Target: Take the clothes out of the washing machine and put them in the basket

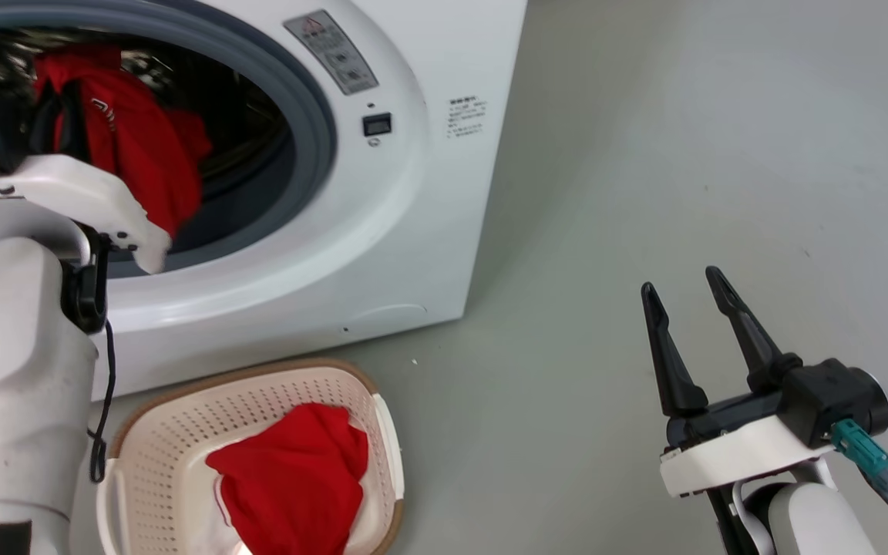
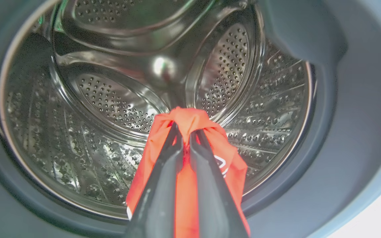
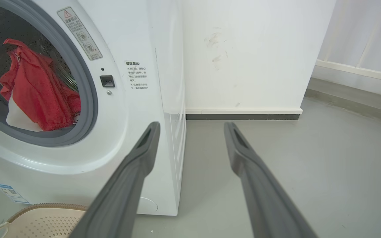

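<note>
The left tool [image 2: 186,130] is closed narrowly on a bunched fold of a red garment [image 2: 190,115], which hangs from the tips in front of the steel drum [image 2: 111,99] of the washing machine [image 1: 413,193]. In the head view this garment is seen at ten o'clock, inside the grey rubber ring [image 1: 313,116], with its lower end near the bottom of the ring. A second red garment [image 1: 297,478] is already laid in the basket [image 1: 174,432], which stands on the floor [image 1: 683,154] at seven o'clock, just beside the machine front. The right tool [image 1: 681,280] is held wide apart and empty at four o'clock. The cloth is judged to be light, soft and limp, so it will sag and swing, and it may be caught on the ring lip. A gathered fold, as is taken now, is considered a good place to grip, since a single thin edge could slip out.
</note>
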{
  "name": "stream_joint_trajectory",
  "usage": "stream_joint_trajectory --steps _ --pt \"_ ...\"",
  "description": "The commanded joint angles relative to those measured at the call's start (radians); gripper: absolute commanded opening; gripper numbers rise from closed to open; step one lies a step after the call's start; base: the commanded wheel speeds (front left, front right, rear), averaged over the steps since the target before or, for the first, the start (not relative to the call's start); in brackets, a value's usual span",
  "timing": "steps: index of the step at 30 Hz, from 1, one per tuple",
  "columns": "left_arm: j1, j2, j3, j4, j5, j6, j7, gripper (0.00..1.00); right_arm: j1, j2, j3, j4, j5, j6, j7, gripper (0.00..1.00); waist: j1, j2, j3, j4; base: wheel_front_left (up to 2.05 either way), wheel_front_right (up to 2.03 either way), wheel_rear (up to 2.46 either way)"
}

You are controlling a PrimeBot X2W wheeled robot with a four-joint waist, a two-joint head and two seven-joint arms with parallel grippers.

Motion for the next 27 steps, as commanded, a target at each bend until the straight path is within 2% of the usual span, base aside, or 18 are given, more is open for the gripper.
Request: stream_joint_trajectory --steps 1,12,22,27 --pt "0.047 -0.011 0.011 -0.054 -0.007 -0.001 -0.007 0.00 0.025 0.001 -0.007 -0.010 -0.008 -0.001 0.011 1.00 0.0002 0.0000 -0.060 0.042 0.00 0.00 0.00" --pt "0.315 -0.062 0.013 -0.363 -0.020 0.012 -0.006 0.00 0.101 0.001 -0.050 -0.056 -0.026 -0.001 0.055 1.00 0.0002 0.0000 -0.160 0.118 0.00 0.00 0.00" --pt "0.629 -0.088 -0.021 -0.696 -0.031 0.092 0.100 0.00 0.139 0.001 -0.046 -0.098 -0.043 -0.001 0.093 1.00 0.0002 0.0000 -0.191 0.170 0.00 0.00 0.00" --pt "0.769 -0.120 -0.045 -0.810 -0.054 0.127 0.152 0.00 0.143 0.001 -0.051 -0.114 -0.047 -0.001 0.100 1.00 0.0002 0.0000 -0.175 0.201 0.00 0.00 0.00"
